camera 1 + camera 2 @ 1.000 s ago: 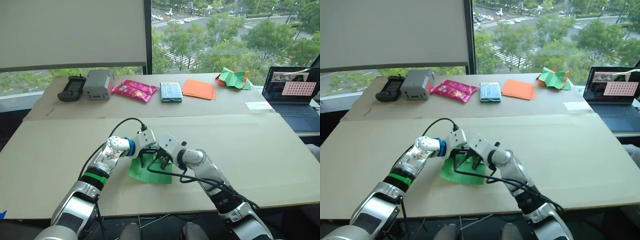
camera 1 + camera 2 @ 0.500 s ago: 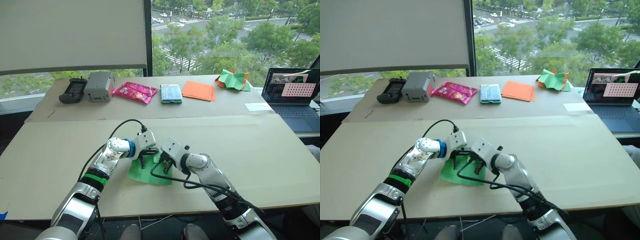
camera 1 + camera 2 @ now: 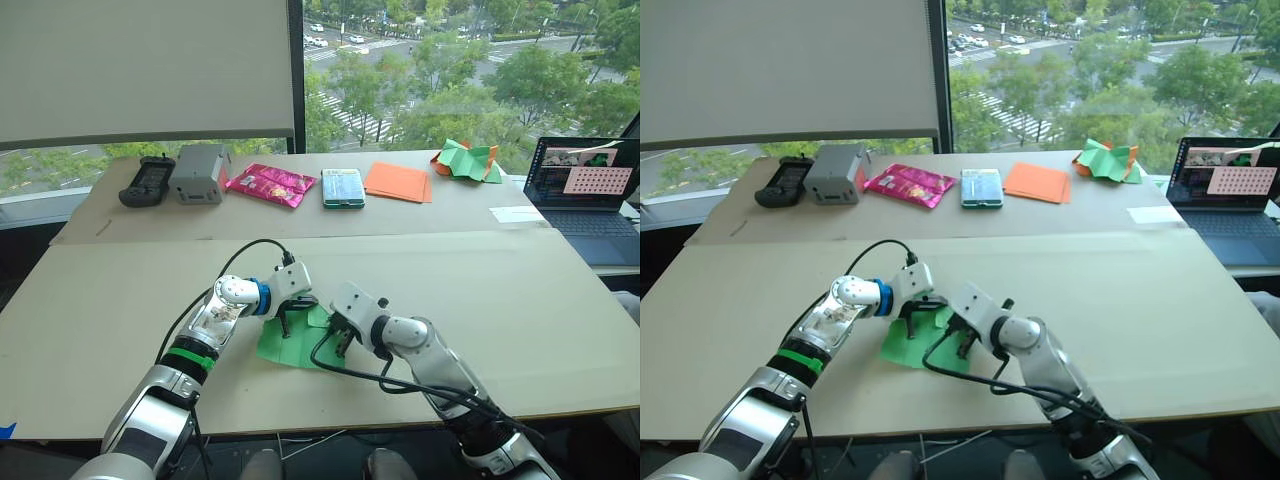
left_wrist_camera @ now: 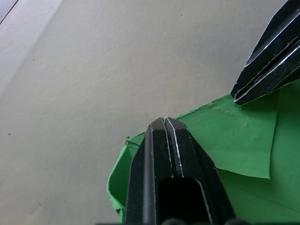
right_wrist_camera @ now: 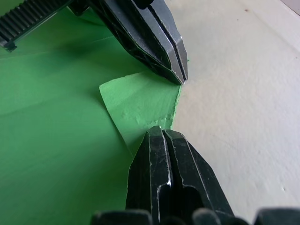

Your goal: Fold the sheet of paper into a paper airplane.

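Left gripper (image 4: pixel 165 123) and right gripper (image 5: pixel 161 132) — both closed — press the sheet of paper (image 3: pixel 290 345).

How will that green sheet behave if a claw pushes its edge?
The sheet of paper looks thin and floppy: its folded corner flap lifts slightly. Pushed, it would probably buckle or slide on the smooth table. Both shut claws, left claw and right claw, seem to pin it.
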